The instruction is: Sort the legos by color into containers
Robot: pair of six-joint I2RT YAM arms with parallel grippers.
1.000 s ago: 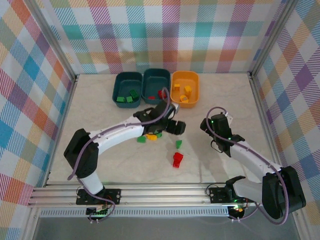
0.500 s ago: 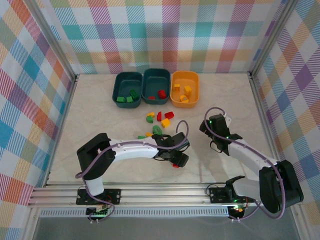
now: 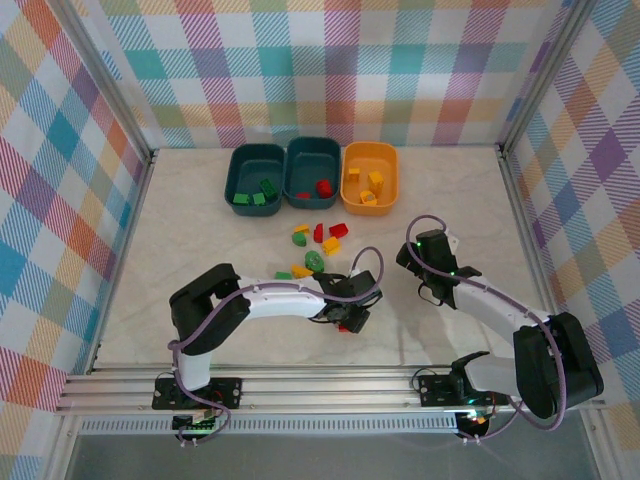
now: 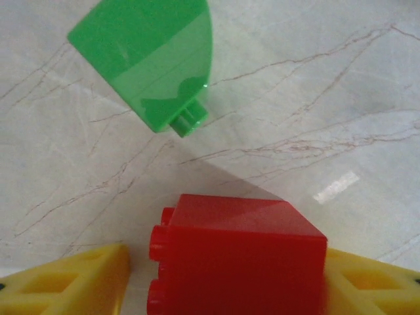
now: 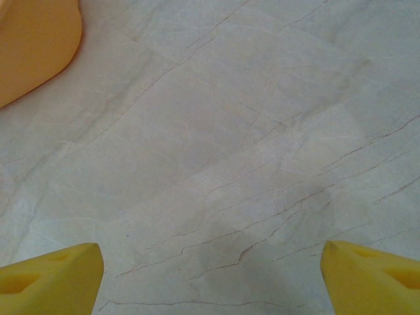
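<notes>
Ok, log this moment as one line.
left gripper: open, straddling red lego | right gripper: open, above table | green lego: loose nearby

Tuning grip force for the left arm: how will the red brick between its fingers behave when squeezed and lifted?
The red brick looks like rigid moulded plastic, so it probably won't deform. Its glossy faces may slip against the yellow fingers. Blocky and flat-sided, it seems unlikely to roll.

Bare table (image 5: 216, 131) under the right gripper (image 5: 211, 256); a red brick (a green brick (image 4: 147, 62) past it) sits between the left gripper's fingers.
</notes>
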